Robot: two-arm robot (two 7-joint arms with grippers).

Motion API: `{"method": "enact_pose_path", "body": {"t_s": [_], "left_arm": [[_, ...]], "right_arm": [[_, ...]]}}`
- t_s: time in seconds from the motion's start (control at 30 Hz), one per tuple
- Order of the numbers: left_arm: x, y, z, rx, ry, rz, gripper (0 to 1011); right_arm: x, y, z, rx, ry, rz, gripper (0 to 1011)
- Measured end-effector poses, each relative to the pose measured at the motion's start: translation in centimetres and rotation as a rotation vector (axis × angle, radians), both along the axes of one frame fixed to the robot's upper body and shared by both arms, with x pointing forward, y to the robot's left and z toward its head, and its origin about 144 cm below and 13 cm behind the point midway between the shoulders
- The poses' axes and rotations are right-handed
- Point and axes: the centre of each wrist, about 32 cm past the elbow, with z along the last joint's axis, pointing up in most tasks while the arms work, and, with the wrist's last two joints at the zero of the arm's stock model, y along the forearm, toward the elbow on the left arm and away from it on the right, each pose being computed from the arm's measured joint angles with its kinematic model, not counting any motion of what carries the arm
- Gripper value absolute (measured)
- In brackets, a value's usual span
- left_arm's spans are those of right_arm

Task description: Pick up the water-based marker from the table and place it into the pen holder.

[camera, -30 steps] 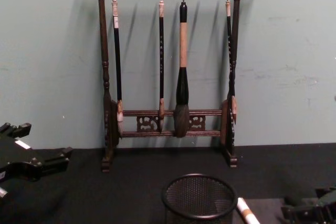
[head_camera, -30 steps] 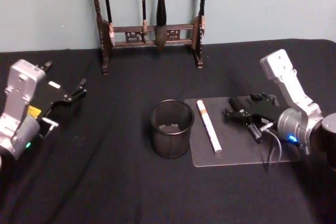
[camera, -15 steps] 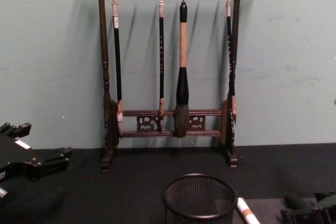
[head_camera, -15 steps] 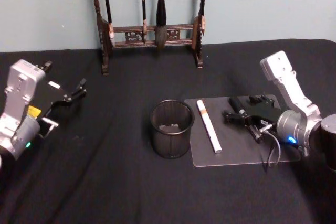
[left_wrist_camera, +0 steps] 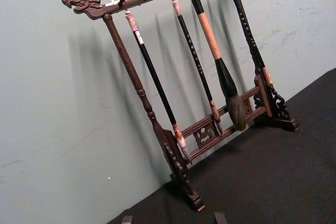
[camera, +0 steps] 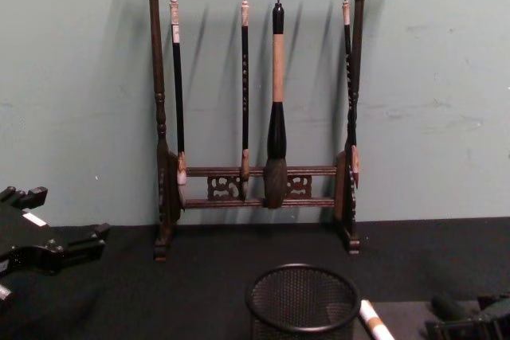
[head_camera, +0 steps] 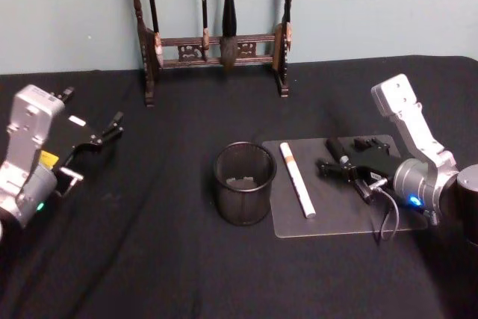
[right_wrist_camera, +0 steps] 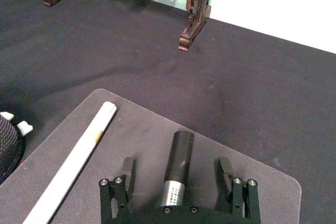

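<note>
The water-based marker (right_wrist_camera: 177, 158), a black barrel with a silver end, lies on a grey mat (head_camera: 340, 214) on the black table (head_camera: 149, 259). My right gripper (right_wrist_camera: 176, 162) is open and low over the mat, one finger on each side of the marker without touching it. In the head view the marker (head_camera: 335, 146) sits right of centre with the right gripper (head_camera: 340, 155) around it. The pen holder (head_camera: 245, 182), a round black mesh cup, stands just left of the mat. My left gripper (head_camera: 112, 128) hovers open at the far left, holding nothing.
A white pen with an orange band (head_camera: 297, 180) lies on the mat between the holder and the marker. A tall dark wooden rack hung with brushes (head_camera: 216, 42) stands at the table's back edge against the wall. Two small white objects (right_wrist_camera: 16, 123) show by the holder's rim.
My right gripper has barely moved, staying around the marker. The left arm, holder and white pen have not moved.
</note>
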Motion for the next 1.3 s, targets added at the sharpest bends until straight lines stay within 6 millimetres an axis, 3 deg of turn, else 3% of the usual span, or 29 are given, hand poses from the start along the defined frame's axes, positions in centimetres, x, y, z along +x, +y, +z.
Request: {"method": "enact_pose_path", "body": {"t_s": [1.07,1.3], "left_arm": [[0.00,0.00,0.00,0.000,0.000,0.000,1001],[0.00,0.00,0.00,0.000,0.000,0.000,1001]], "right_arm": [[-0.25,0.08,-0.24,0.002,0.007,0.004,999],[-0.24,0.08,-0.23,0.003,0.008,0.004,850]]}}
